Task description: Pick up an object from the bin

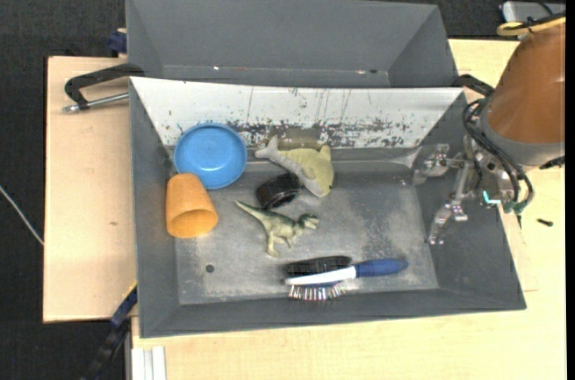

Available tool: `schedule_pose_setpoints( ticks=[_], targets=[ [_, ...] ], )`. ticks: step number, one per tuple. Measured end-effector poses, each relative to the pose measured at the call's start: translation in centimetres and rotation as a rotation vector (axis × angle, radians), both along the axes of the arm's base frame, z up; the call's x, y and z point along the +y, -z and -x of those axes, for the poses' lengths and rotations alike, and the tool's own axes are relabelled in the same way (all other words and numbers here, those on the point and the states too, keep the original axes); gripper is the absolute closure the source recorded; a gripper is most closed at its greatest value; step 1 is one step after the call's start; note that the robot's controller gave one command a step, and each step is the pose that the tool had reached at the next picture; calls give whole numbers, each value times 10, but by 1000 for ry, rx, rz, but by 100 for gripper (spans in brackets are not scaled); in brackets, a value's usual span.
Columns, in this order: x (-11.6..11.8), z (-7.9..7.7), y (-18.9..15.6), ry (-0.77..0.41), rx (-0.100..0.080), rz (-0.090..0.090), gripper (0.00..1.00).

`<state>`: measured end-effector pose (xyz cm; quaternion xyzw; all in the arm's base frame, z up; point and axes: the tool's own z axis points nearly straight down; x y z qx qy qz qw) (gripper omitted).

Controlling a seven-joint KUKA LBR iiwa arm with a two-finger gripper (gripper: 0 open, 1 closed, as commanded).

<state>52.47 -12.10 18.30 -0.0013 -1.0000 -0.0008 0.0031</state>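
Grey bin (382,221) floor bare under my gripper (446,210), right side, close to right wall. Cannot tell if spread or pressed together; nothing seen in it. Nearest pick: blue-handled brush (343,271), near-centre, left of me. Risk: closing here catches nothing or scrapes wall; flat brush may slip out.

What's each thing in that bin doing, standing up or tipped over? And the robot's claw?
Orange cup: tipped on its side, left.
Blue bowl: by the back wall, beside the cup.
Beige toy animal: lying at the back.
Black ring: against the beige toy.
Green dinosaur: lying down, middle.
Brush: lying flat in front, blue handle pointing right.
Gripper: at the bin's right side, apart from everything.
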Motion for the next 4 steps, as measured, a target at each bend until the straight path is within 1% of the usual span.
schedule_pose_setpoints(
  ticks=[1,2,3,4],
  targets=[
    [66,30,59,-330,-2,-4,0],
    [72,26,112,-436,-11,0,0],
    [72,25,111,-437,-14,1,100],
    [31,5,-37,-735,-17,5,100]
  ],
)
